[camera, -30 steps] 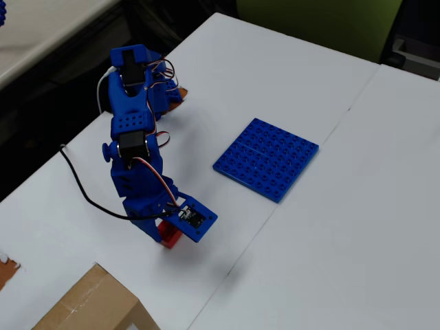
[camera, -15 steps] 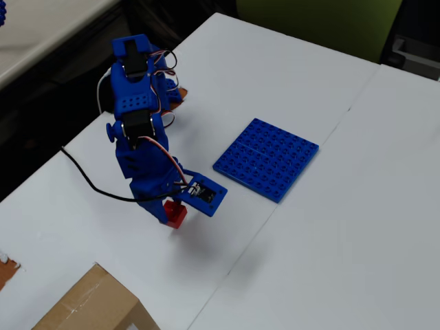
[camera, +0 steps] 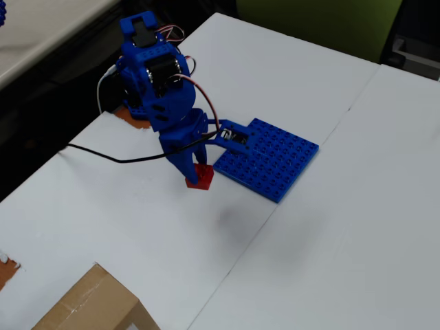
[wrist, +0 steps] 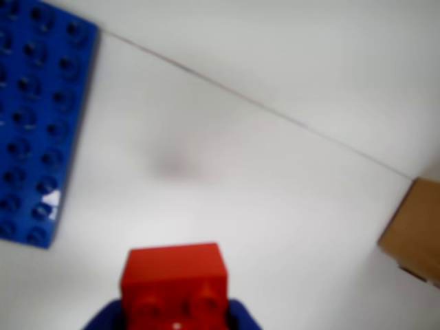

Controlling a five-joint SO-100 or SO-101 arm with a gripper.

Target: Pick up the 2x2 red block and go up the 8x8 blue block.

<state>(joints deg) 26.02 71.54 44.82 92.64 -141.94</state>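
In the overhead view my gripper point(camera: 198, 173) is shut on the 2x2 red block point(camera: 201, 179) and holds it off the white table, just left of the near left corner of the 8x8 blue block point(camera: 271, 159). That flat studded plate lies on the table with part of its left edge hidden behind my wrist. The wrist view shows the red block point(wrist: 175, 278) at the bottom centre between my blue fingertips point(wrist: 238, 316), studs facing the camera. There the blue plate point(wrist: 38, 117) fills the upper left.
A cardboard box point(camera: 89, 302) sits at the table's near left corner and shows at the right edge of the wrist view point(wrist: 412, 230). A black cable point(camera: 103, 155) trails left from the arm. A seam point(camera: 275, 206) splits the two tabletops.
The arm has lifted the red block off the table and swung it up and to the right in the overhead view, from near the box towards the blue plate's left corner.
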